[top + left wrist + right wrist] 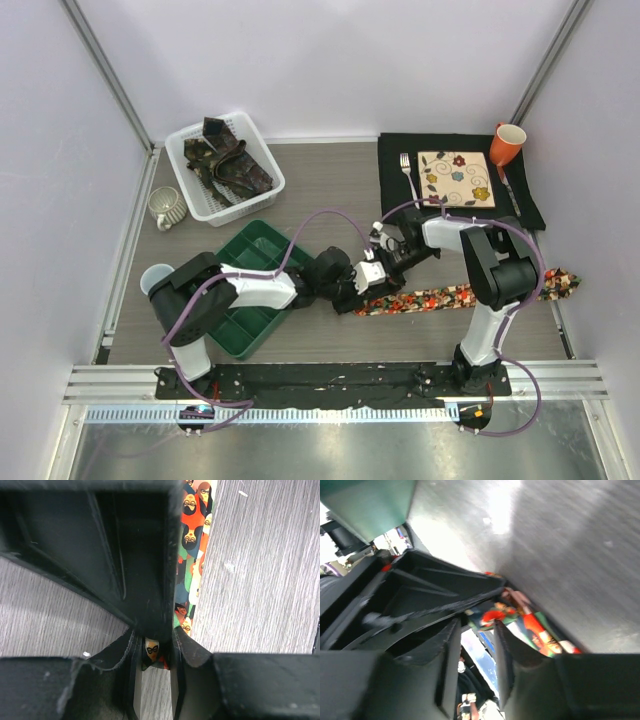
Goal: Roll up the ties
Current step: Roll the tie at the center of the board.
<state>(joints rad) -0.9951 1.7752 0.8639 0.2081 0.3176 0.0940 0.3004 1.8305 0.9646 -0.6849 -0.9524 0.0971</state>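
The red-orange printed tie (pixel 470 292) lies flat on the table, running right from the two grippers. My left gripper (pixel 357 293) is at its narrow left end. In the left wrist view the tie (pixel 192 535) runs away up the table and its tip sits pinched between my left gripper (pixel 154 641) fingertips. My right gripper (pixel 378 268) hovers just above that end, jaws apart with nothing between them. The right wrist view is blurred and shows the tie (pixel 535 625) just beyond my right gripper (pixel 477 624). Dark patterned ties (pixel 228 162) lie heaped in a white basket (pixel 262 152).
A green bin (pixel 262 243) stands under the left arm. A striped mug (pixel 165 207) and a pale cup (pixel 152 277) stand at the left. A black mat (pixel 395 195) at the back right holds a floral plate (pixel 455 180), a fork (pixel 407 170) and an orange mug (pixel 507 143).
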